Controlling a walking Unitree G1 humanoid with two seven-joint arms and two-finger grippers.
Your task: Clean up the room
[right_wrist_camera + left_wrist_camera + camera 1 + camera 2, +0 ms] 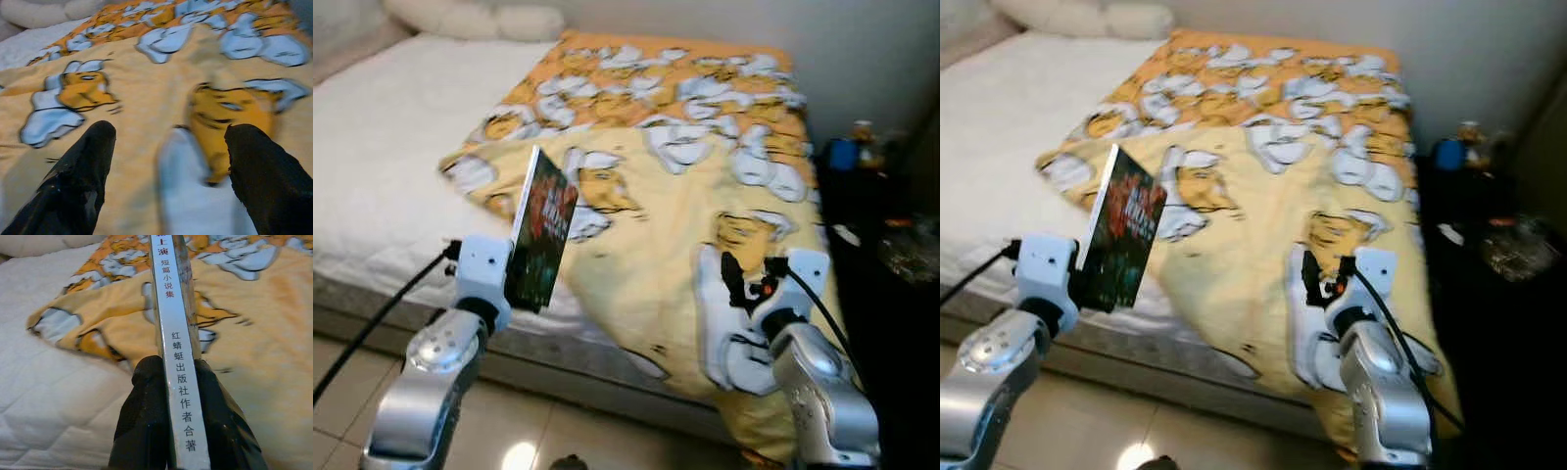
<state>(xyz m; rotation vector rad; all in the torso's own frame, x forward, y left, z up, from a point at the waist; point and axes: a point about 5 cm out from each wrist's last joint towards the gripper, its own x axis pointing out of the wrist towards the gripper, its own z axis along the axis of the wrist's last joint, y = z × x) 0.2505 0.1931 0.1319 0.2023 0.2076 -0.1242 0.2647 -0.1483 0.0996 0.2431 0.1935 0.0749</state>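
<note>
Above the bed's near edge, a thin dark-covered book with a white spine (pixel 543 228) stands upright, clamped between the left gripper's (pixel 168 382) two black fingers. Beneath lies a yellow cartoon-print blanket (pixel 685 196) over a white quilted mattress (pixel 382 147). The right gripper (pixel 166 147) hovers over the blanket, fingers spread, holding nothing.

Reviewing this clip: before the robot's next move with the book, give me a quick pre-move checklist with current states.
1. Left claw shut on the book: ok, fingers pinch both sides at the spine.
2. Book off the bed: ok, held upright above the blanket.
3. Right claw free: ok, open over the blanket.
4. Drop-off spot identified: cannot tell; dark side table looks cluttered.
5. Views sharp: not ok, blurred.
</note>
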